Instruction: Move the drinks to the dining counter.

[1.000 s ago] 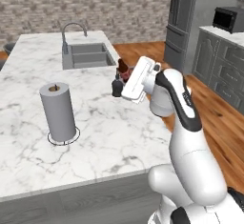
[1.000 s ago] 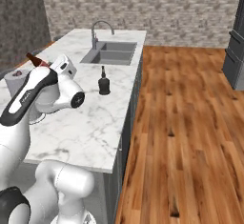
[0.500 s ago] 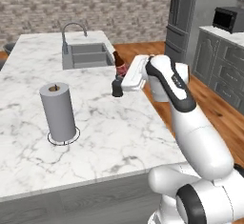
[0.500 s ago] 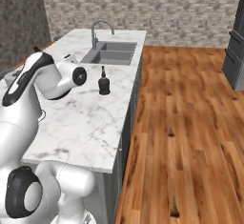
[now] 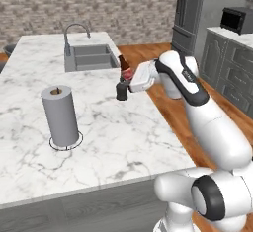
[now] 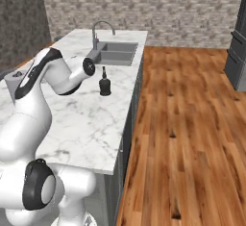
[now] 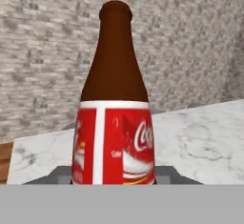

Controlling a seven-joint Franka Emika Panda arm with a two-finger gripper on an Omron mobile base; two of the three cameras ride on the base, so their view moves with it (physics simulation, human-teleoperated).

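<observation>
Hand view is showing the brown bottle [image 7: 114, 123] close up, bottom cut off; gripper [image 5: 129, 80] is pinching it beside the black bottle [image 5: 121, 90].

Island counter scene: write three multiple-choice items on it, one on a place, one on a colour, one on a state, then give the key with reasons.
1. Where is the paper-towel roll?
A. in the sink
B. upright on the marble island top
C. on the wood floor

2. What colour is the label on the brown bottle?
A. red and white
B. green
C. blue

3. How is the black bottle standing?
A. tipped over
B. held in the pincer
C. upright on the counter, free

Answers: B, the roll stands in its ring on the marble; A, the hand view shows a red label with a white stripe; C, it stands alone near the sink.
</observation>
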